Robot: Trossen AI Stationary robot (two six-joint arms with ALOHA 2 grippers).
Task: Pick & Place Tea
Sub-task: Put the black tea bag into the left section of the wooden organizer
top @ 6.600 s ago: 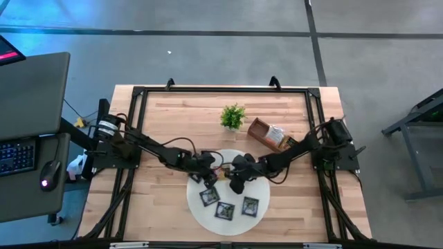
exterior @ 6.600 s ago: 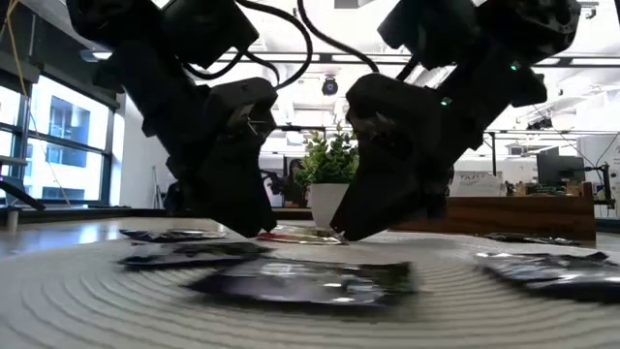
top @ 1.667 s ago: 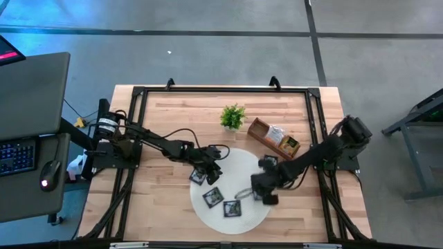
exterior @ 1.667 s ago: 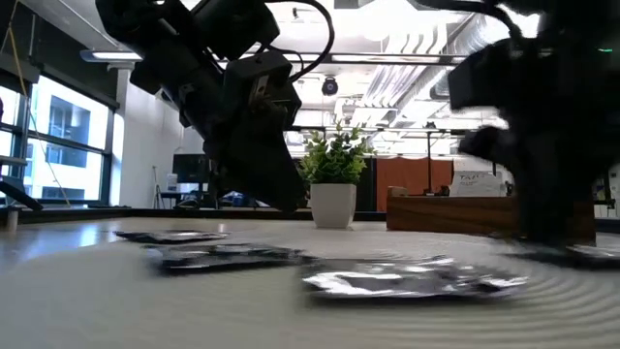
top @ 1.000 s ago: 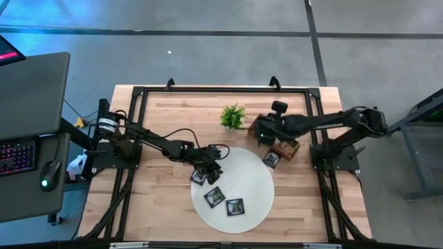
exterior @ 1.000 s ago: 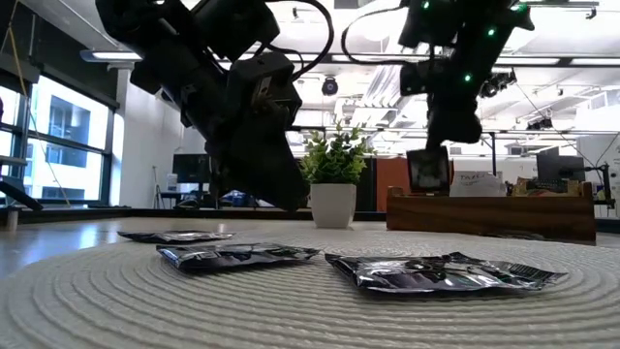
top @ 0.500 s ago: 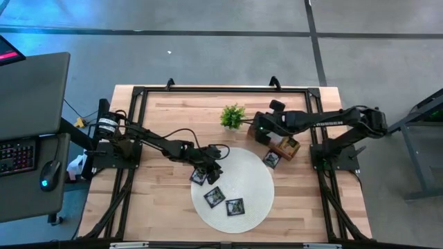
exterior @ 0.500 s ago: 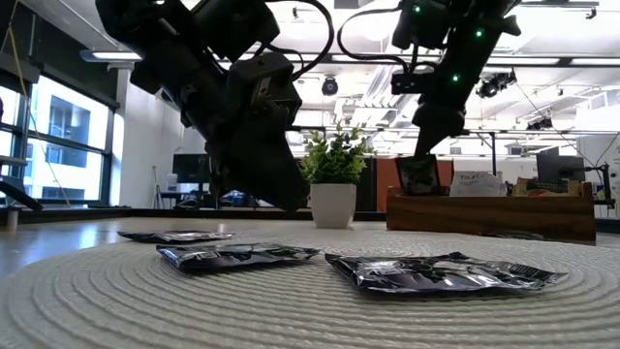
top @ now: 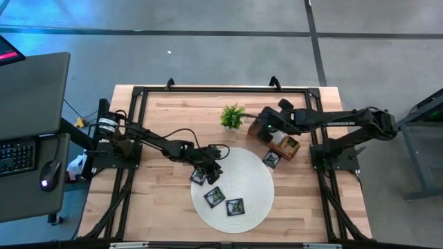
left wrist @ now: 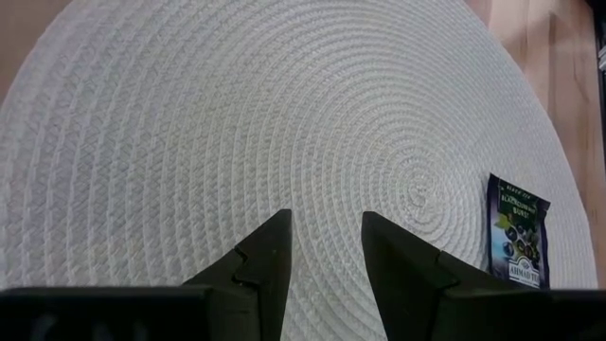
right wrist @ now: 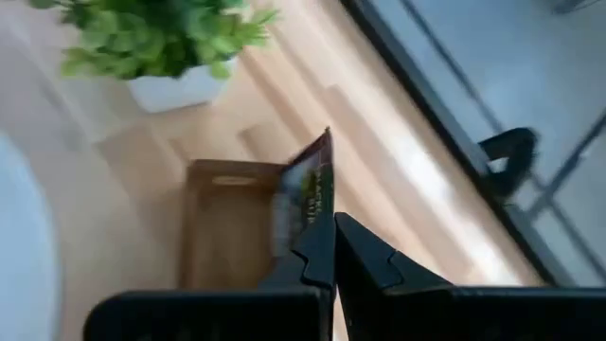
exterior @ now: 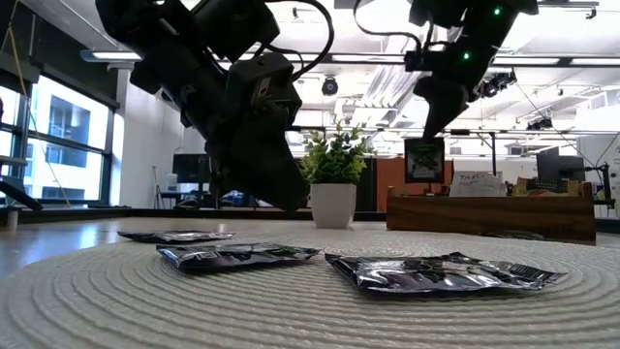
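Note:
Three black tea sachets (top: 213, 197) lie flat on the round white woven mat (top: 252, 187), and another (top: 272, 159) lies at its far right edge. My right gripper (top: 265, 129) is shut on one more black sachet (exterior: 423, 160) above the left end of the wooden tray (top: 275, 138). My left gripper (top: 211, 164) hovers low over the mat's left part, open, with nothing between its fingers (left wrist: 270, 260). Its wrist view shows one sachet (left wrist: 517, 232) lying on the mat farther off. My right gripper pinches the black sachet between its two fingers at its upper edge (exterior: 426, 142). The fingers (exterior: 441, 111) come from above, slanting down. The sachet hangs upright below them, lifted clear above the tray's left end (right wrist: 227, 237), and shows edge-on in the wrist view (right wrist: 311, 204).
A small green potted plant (top: 233, 116) stands just left of the tray. The tray holds a pale packet near its middle and an orange-yellow one at its right end. A black frame (top: 208, 90) runs round the table's edges.
My right gripper has shut on the sachet, risen, moved over to above the tray's left end and rolled about its own axis. The sachet tilted partway through and now hangs upright, higher than before. The sachets on the mat have stayed where they were.

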